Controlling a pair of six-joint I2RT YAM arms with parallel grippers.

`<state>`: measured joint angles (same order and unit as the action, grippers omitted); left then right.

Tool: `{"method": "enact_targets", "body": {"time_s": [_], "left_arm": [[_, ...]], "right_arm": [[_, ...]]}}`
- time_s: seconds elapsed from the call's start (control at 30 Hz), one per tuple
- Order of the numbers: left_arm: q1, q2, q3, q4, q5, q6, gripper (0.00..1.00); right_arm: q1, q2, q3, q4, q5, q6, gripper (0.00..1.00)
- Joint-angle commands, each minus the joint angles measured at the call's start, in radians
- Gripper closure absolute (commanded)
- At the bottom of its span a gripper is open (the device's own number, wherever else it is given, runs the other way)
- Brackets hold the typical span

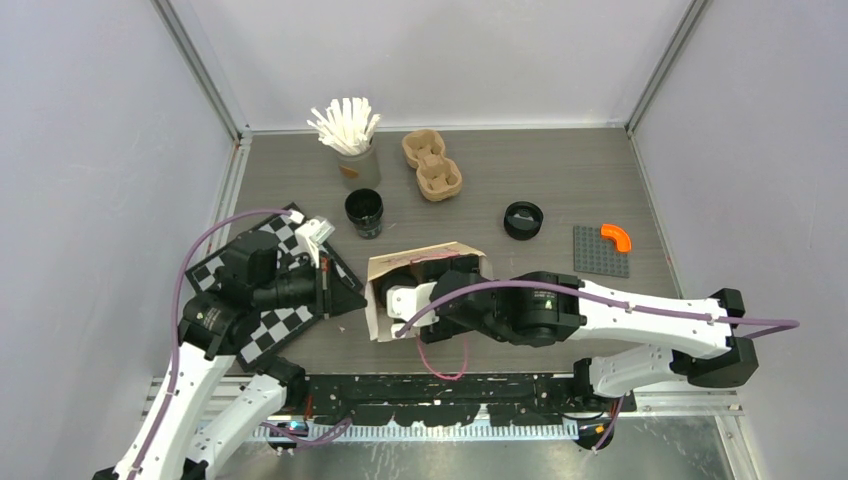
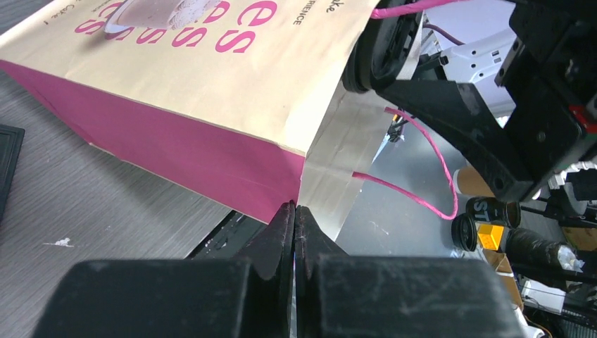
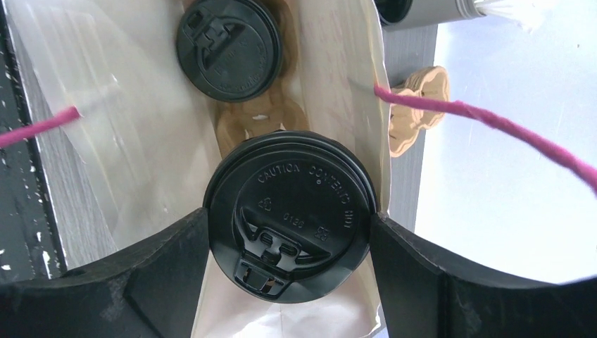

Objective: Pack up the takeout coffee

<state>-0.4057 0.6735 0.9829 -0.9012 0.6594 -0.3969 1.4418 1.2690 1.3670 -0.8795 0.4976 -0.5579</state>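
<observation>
Bagging step live. Paper bag (image 2: 211, 84) at worktop's near edge, centre, mouth open. Left gripper (image 2: 295, 218): jaws together at bag's lip corner, seemingly a steadying pinch. Inside bag: pulp carrier (image 3: 257, 120), lidded cup (image 3: 229, 46) in one well. Right gripper (image 3: 288, 243): jaws clamped either side of second lidded cup (image 3: 288, 204) at other well; seated or not, cannot tell. Next, my read: seat, release, lift out clear of pink handle cord (image 3: 493, 123). Unlidded cup (image 1: 364, 212) and loose lid (image 1: 523, 220) sit mid-worktop. Grey wood-grain worktop (image 1: 560, 170), pale walls (image 1: 430, 60).
</observation>
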Motion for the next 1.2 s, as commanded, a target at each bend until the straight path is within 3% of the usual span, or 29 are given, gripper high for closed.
{"method": "enact_targets", "body": {"time_s": [0.0,0.43,0.67,0.83,1.17], "left_arm": [[-0.001,-0.015,-0.005,0.049,0.024,0.020,1.00],[-0.002,-0.021,-0.026,0.089,-0.011,-0.052,1.00],[-0.001,-0.046,-0.044,0.030,-0.103,-0.159,0.77],[-0.001,-0.117,-0.115,0.052,-0.086,-0.230,0.60],[-0.001,-0.157,-0.163,0.125,-0.113,-0.277,0.51]], "right_arm": [[-0.025,-0.040,0.013,-0.015,-0.043,-0.101,0.22],[-0.066,-0.036,-0.171,0.190,-0.101,-0.247,0.23],[-0.064,-0.018,-0.182,0.234,-0.116,-0.216,0.23],[-0.064,-0.023,-0.185,0.237,-0.111,-0.200,0.23],[-0.065,-0.036,-0.204,0.235,-0.110,-0.196,0.23]]}}
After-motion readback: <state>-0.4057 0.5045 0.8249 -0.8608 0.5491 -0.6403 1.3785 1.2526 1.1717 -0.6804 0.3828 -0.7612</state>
